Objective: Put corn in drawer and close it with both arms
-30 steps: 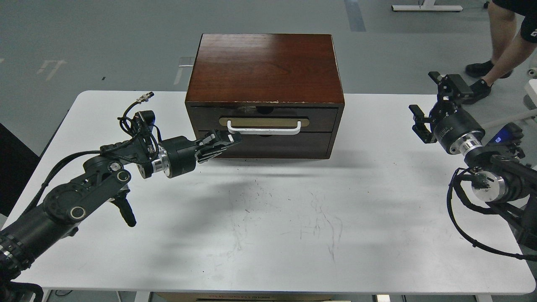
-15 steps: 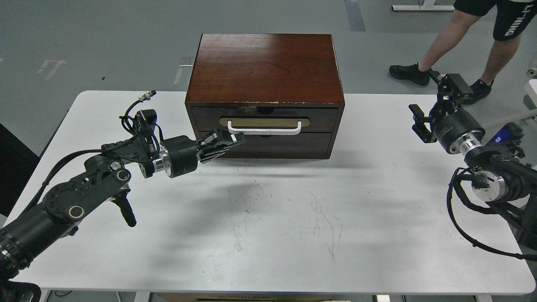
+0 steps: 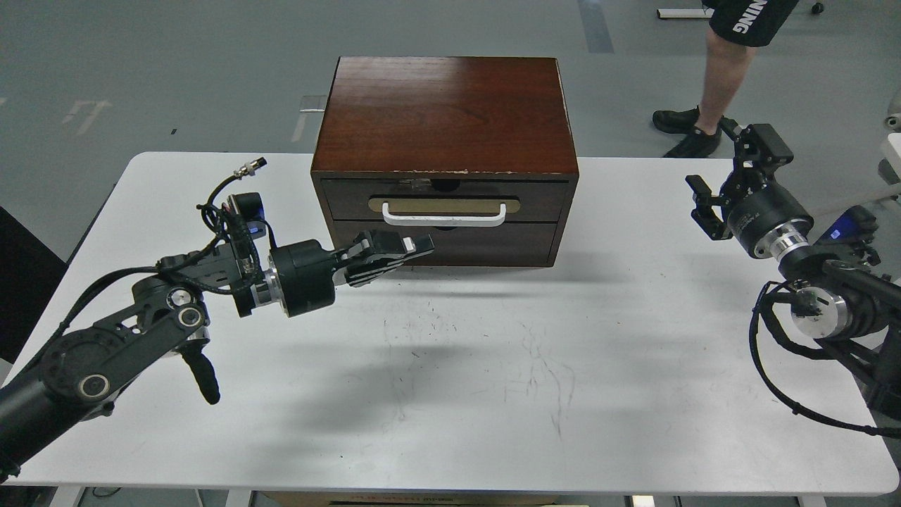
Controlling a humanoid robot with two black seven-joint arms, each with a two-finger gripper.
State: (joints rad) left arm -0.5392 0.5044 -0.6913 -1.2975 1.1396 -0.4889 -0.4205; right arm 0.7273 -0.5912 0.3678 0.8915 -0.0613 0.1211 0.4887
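Observation:
The drawer (image 3: 443, 199) of the dark brown cabinet is pushed in flush, and its white bar handle (image 3: 443, 215) is free. The corn is not in view. My left gripper (image 3: 415, 251) reaches in from the left and hovers in front of the handle's left half. Its fingers lie together with nothing between them. My right gripper (image 3: 728, 165) is raised at the table's right edge, well away from the cabinet. Its fingers are spread wide and empty.
The cabinet (image 3: 443, 105) stands at the back middle of the white table (image 3: 493, 366). A person's legs (image 3: 718, 77) stand on the floor behind the table at the right, close to my right gripper.
My left gripper has moved right and up, from the handle's left end to in front of its left half. The person behind has walked to the left. My right arm has barely moved.

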